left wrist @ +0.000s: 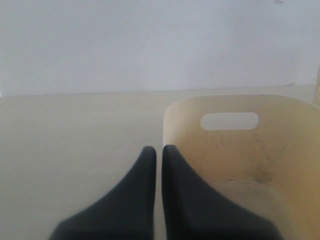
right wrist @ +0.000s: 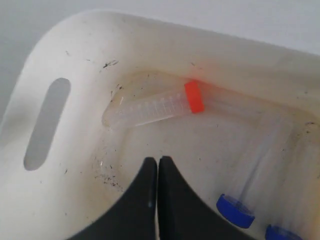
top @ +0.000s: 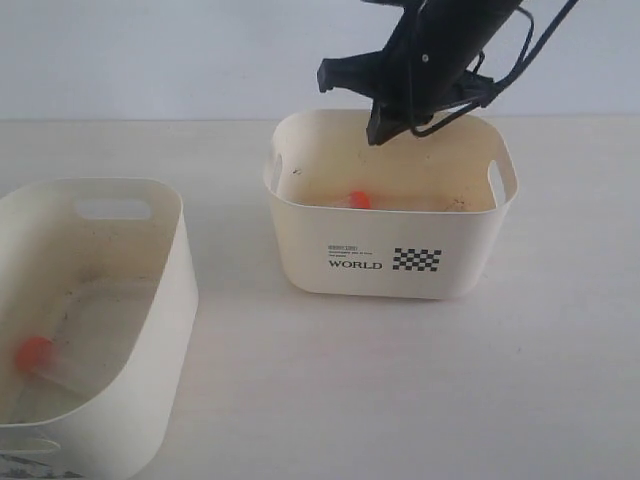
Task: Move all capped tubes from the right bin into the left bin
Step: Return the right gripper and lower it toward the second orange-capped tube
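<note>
Though near, orange-capped tube (right wrist: 155,106) beyond fingers (right wrist: 141,200)

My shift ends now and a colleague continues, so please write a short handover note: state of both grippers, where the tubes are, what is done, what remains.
Left gripper: jaws shut, empty, near the rim of the left bin.
Right gripper: jaws shut, empty, over the right bin.
Done: one orange-capped tube lies in the left bin.
Remaining in the right bin: a second orange-capped tube, a blue-capped tube, and another blue cap at the edge of the right wrist view.
</note>
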Available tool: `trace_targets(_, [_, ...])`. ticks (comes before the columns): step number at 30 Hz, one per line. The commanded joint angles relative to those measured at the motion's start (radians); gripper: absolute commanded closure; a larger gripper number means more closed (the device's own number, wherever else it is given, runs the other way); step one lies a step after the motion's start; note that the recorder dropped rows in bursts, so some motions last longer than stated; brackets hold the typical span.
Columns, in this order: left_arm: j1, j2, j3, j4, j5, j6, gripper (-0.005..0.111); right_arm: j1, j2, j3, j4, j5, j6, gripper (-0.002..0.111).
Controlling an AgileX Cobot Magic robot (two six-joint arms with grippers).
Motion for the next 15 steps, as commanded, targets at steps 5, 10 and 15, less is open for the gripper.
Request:
trace_targets(5, [0.000, 0.000, -0.004, 0.002, 0.000, -0.010, 0.102, -0.001, 0.072, 0.002, 0.005, -0.057, 0.067, 0.109])
trace_targets(10, [0.000, 0.000, -0.004, 0.002, 0.000, -0.010, 0.102, 0.017, 0.133, 0.002, 0.007, -0.065, 0.068, 0.109])
trace_targets(15, [0.000, 0.000, -0.004, 0.002, 0.000, -0.010, 0.102, 0.035, 0.193, 0.002, 0.003, -0.060, 0.069, 0.109])
